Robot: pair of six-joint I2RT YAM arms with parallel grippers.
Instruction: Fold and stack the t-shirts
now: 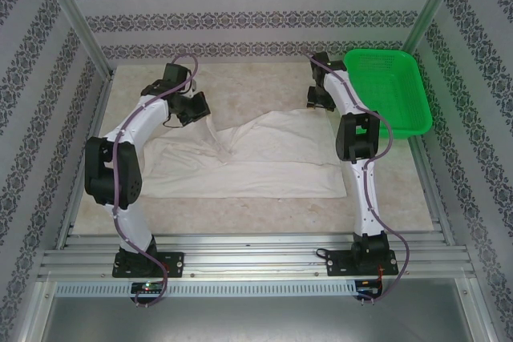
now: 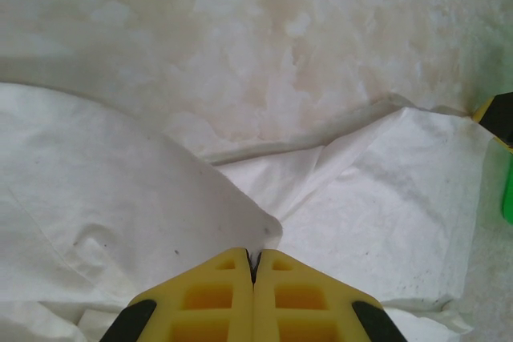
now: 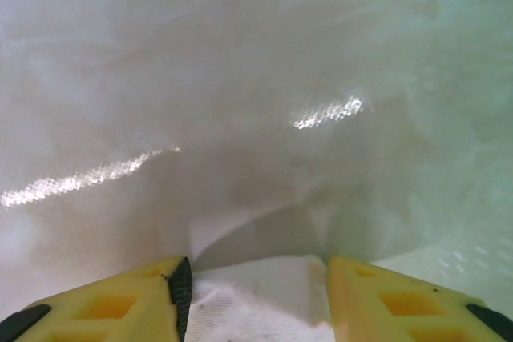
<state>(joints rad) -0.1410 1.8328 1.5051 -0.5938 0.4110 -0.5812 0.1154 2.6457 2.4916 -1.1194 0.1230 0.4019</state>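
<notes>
Cloth of the white t-shirt (image 1: 264, 158) is pinched between the closed jaws of the left gripper (image 2: 253, 263); another edge lies between the wide-parted jaws of the right gripper (image 3: 256, 274).

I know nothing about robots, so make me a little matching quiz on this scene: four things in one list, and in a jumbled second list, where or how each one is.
Things
1. left pincer
2. right pincer
3. t-shirt
4. basket

Places and states
A. green, at the far right corner of the table
B. open, with an edge of the t-shirt between its fingers
C. white, lying across the middle of the table
D. shut, pinching a raised fold of the t-shirt

Pairs: 1-D, 2-B, 3-C, 4-A
</notes>
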